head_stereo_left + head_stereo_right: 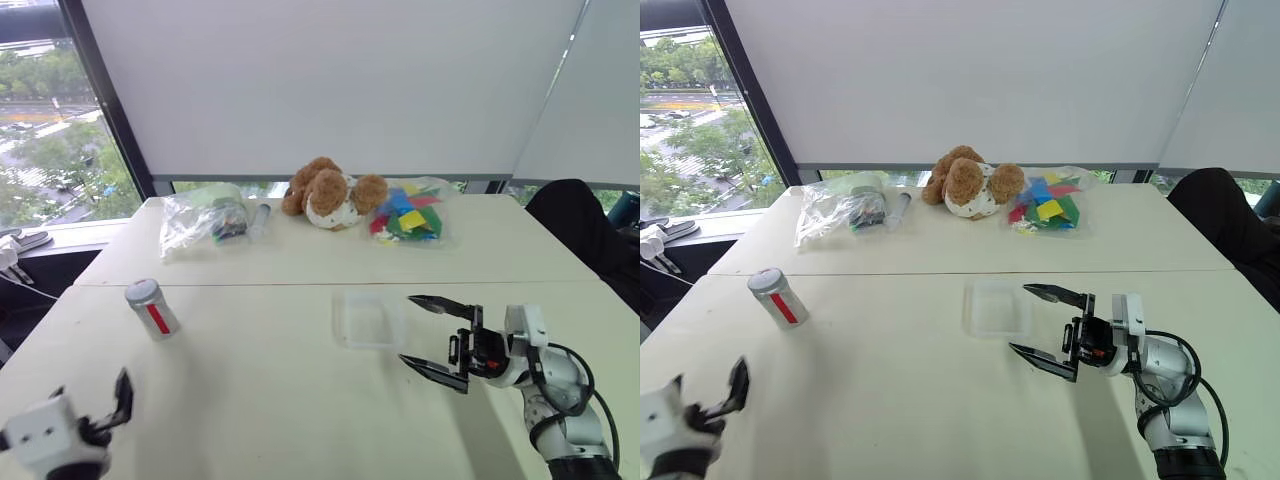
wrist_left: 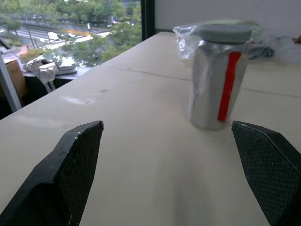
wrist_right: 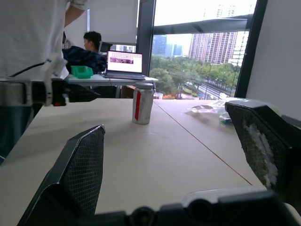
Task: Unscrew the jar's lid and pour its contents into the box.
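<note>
The silver-grey jar [image 1: 152,310] with a red stripe stands upright on the left of the white table, its pale grey lid [image 1: 143,291] on top. Its contents are hidden inside. The clear shallow box [image 1: 368,318] lies near the table's middle. My left gripper [image 1: 90,400] is open at the near left, short of the jar; in the left wrist view the jar [image 2: 217,80] stands ahead between its fingers [image 2: 75,165], untouched. My right gripper [image 1: 406,328] is open, pointing left, its tips just right of the box and holding nothing.
At the back of the table sit a brown teddy bear [image 1: 330,192], a bag of coloured pieces [image 1: 410,212], a clear bag [image 1: 205,218] and a slim clear tube [image 1: 260,215]. A dark chair [image 1: 580,230] stands at the right. A person at a laptop [image 3: 124,62] is beyond the table.
</note>
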